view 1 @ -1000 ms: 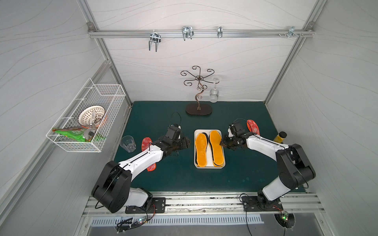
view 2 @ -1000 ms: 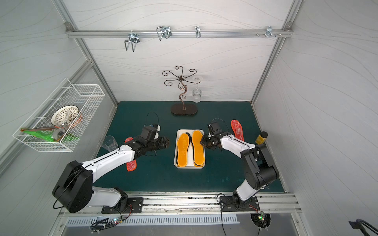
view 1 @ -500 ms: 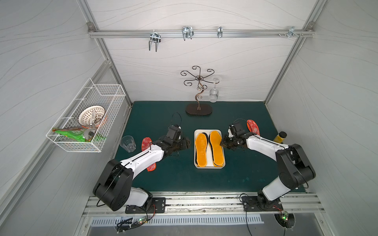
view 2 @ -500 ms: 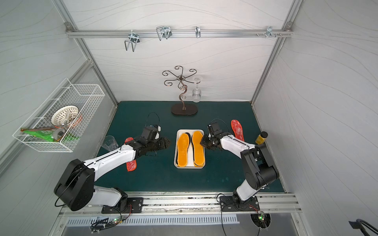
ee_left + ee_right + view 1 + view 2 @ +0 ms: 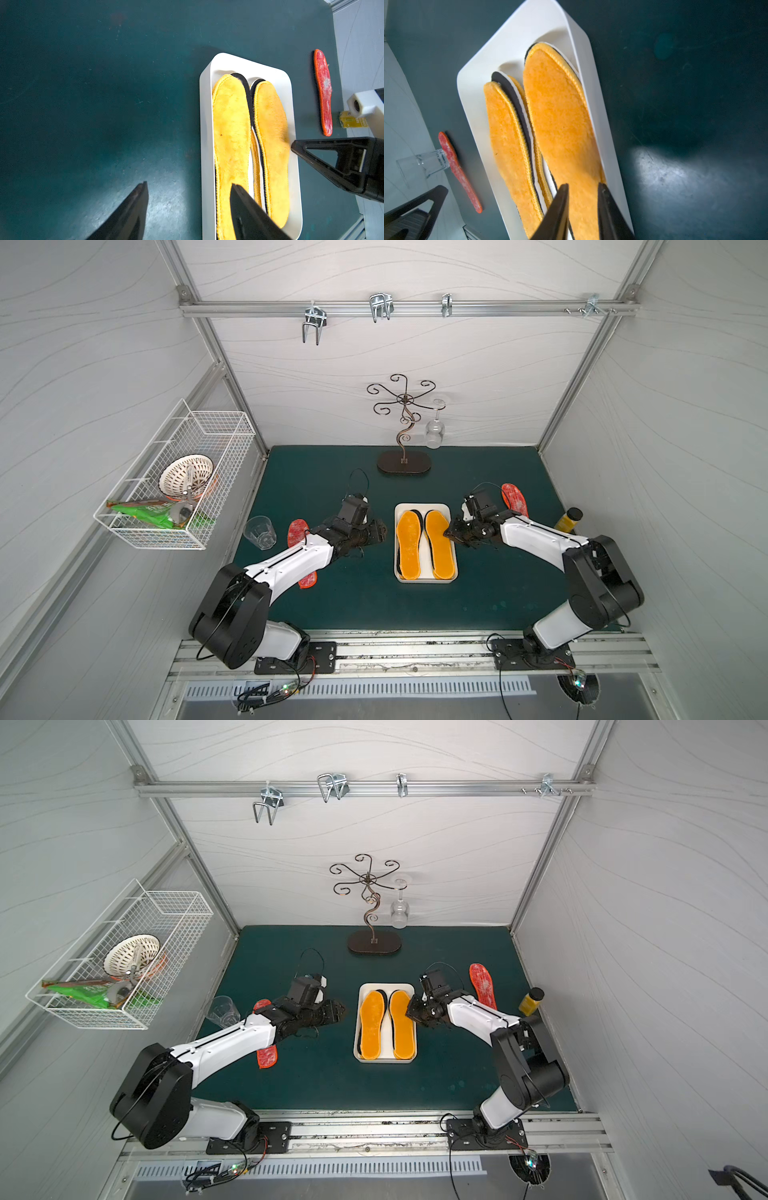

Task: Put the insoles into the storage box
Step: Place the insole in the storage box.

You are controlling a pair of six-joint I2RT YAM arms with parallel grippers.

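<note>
Left gripper (image 5: 188, 184): jaws stand wide apart, empty. Right gripper (image 5: 583, 184): jaws stand slightly apart over an orange insole (image 5: 560, 114) in the storage box (image 5: 422, 506), centre frame.

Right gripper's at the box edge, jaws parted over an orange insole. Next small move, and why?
Probably lower the right gripper into the storage box and close it on the orange insole. Its jaws stand apart over the orange insole, which lies in the box, so nothing seems held. A red insole lies on the mat beyond that arm.
</note>
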